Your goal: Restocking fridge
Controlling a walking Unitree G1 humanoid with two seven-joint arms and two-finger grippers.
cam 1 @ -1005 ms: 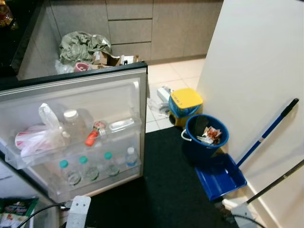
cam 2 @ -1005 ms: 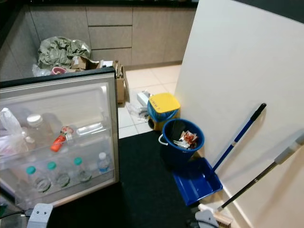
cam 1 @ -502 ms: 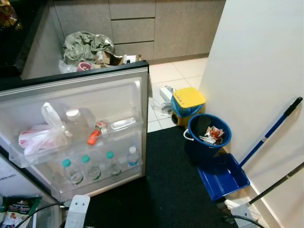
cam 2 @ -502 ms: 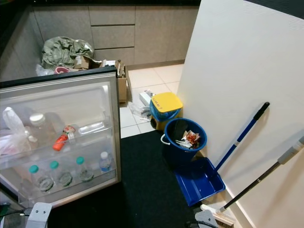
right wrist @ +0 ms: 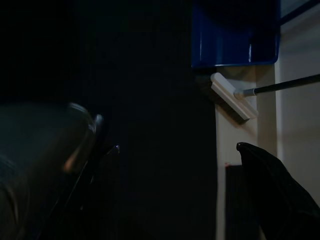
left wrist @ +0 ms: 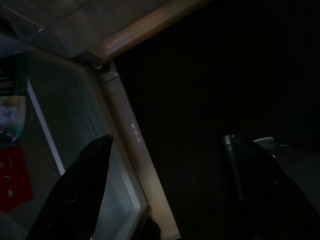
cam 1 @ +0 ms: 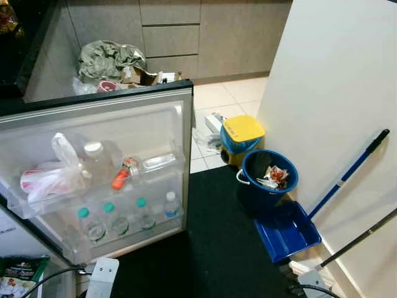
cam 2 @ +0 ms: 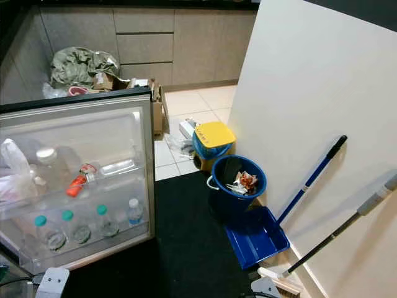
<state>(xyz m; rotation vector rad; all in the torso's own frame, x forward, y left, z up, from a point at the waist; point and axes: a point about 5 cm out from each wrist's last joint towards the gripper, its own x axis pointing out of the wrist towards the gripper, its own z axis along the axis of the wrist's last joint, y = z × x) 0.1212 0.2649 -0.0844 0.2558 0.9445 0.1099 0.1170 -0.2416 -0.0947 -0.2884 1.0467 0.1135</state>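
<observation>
the head views are evenly lit and fairly sharp, with soft indoor light and no hard shadows. the white wall [cam 1: 335,81] is the brightest area, close to washed out. the open fridge door [cam 1: 124,124] has a pale, hazy glare over its clear shelves, so the bottles [cam 1: 118,217] behind the plastic look milky. the black mat [cam 2: 192,248] swallows detail. straight lines lean outward toward the frame edges. both wrist views are very dark: the left gripper [left wrist: 170,165] fingers show as dim silhouettes, and the right gripper [right wrist: 175,170] view has a blurred, out-of-focus shape close to the lens, with light only along the blue dustpan [right wrist: 235,40], the white brush head and the pale floor and wall beside them.
</observation>
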